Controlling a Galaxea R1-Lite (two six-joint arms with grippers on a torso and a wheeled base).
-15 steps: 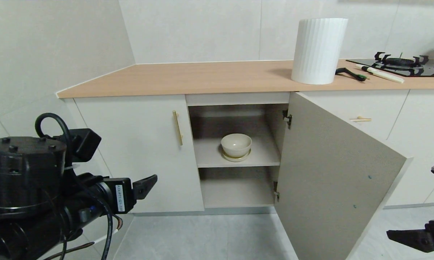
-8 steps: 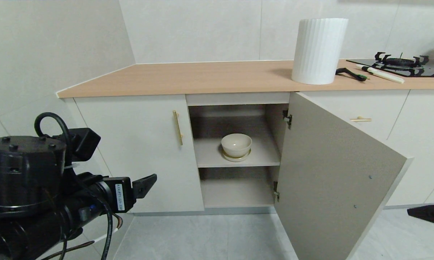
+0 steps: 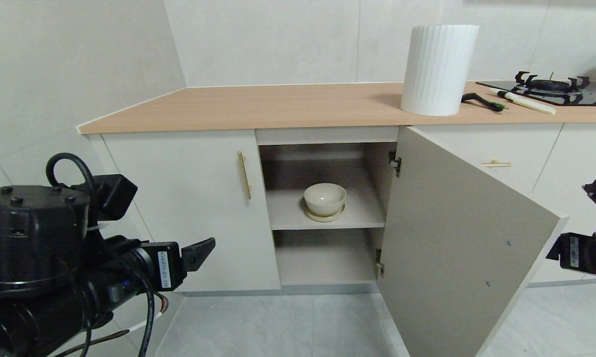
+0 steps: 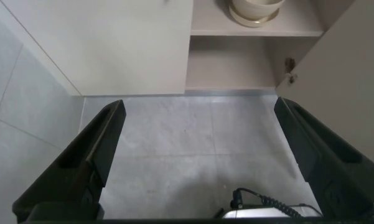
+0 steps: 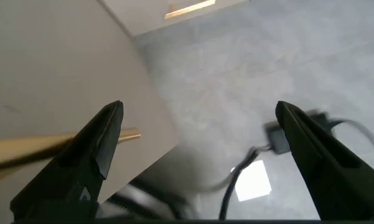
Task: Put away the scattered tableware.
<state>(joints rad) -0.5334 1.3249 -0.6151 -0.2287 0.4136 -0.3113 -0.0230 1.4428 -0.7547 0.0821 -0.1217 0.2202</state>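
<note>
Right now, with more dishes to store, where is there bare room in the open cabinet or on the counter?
The lower shelf is bare. On the upper shelf, bare strips flank the bowl. The countertop is free left of the ribbed white container; right of it, utensils crowd toward the stove.

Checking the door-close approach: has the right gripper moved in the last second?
Yes. The right gripper has risen in the head view, from low near the floor to alongside the open cabinet door at its outer edge.
</note>
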